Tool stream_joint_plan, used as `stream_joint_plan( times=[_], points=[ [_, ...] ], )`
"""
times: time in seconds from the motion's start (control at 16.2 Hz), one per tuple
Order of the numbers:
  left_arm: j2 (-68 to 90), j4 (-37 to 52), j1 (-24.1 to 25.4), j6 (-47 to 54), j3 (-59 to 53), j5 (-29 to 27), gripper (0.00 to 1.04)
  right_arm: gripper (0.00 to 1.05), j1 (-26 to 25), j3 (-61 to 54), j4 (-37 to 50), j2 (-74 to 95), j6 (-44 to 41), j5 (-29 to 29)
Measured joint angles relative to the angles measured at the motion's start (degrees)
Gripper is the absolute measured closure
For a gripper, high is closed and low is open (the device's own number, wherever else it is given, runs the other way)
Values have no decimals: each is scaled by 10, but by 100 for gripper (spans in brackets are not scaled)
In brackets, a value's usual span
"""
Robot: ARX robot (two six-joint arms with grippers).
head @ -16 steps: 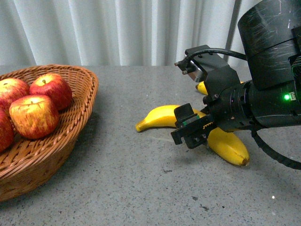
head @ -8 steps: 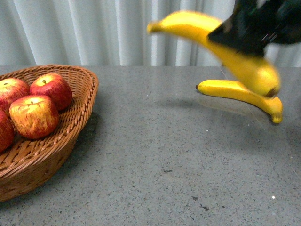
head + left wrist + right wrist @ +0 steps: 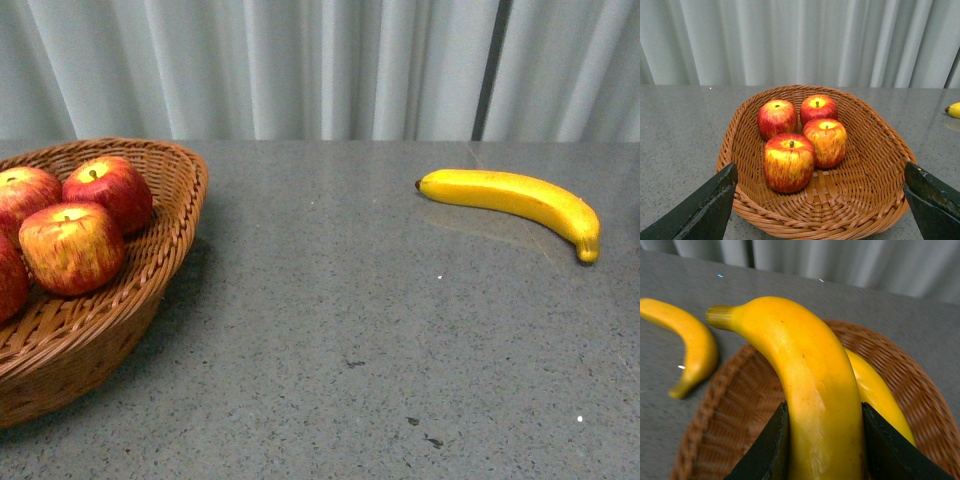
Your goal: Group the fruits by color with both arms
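Observation:
Several red apples streaked with yellow (image 3: 72, 246) lie in a wicker basket (image 3: 165, 250) at the table's left; they also show in the left wrist view (image 3: 789, 161). My left gripper (image 3: 820, 166) is open and empty, hovering at the near rim of that basket (image 3: 875, 200). My right gripper (image 3: 823, 412) is shut on a yellow banana (image 3: 805, 375) and holds it above a second wicker basket (image 3: 735, 415), where another banana (image 3: 880, 395) lies. A third banana (image 3: 515, 197) lies on the table at the right; it also shows in the right wrist view (image 3: 692, 342). Neither arm shows in the front view.
The grey speckled table (image 3: 350, 330) runs back to a pale curtain (image 3: 300, 60). The tip of a banana (image 3: 954, 109) shows on the table beyond the apple basket in the left wrist view.
My right gripper has lifted one banana off the table, swung it up and to the right, and left the front view. The other banana stayed on the table.

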Motion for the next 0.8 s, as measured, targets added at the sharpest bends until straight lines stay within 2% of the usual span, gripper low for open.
stream_joint_plan(
  times=[0.06, 0.19, 0.31, 0.49, 0.56, 0.8],
  points=[
    [0, 0, 0, 0, 0, 0, 7, 70, -39, -1, -8, 18, -15, 1],
    [0, 0, 0, 0, 0, 0, 7, 68, -73, -8, -40, 21, -32, -1],
    [0, 0, 0, 0, 0, 0, 7, 43, -73, -8, -51, 9, -31, -19],
    [0, 0, 0, 0, 0, 0, 7, 9, -35, 11, -43, -13, -12, -24],
    [0, 0, 0, 0, 0, 0, 7, 5, -15, 22, -38, -14, 0, -24],
    [0, 0, 0, 0, 0, 0, 7, 7, 117, 92, -11, 31, 48, -13]
  ],
)
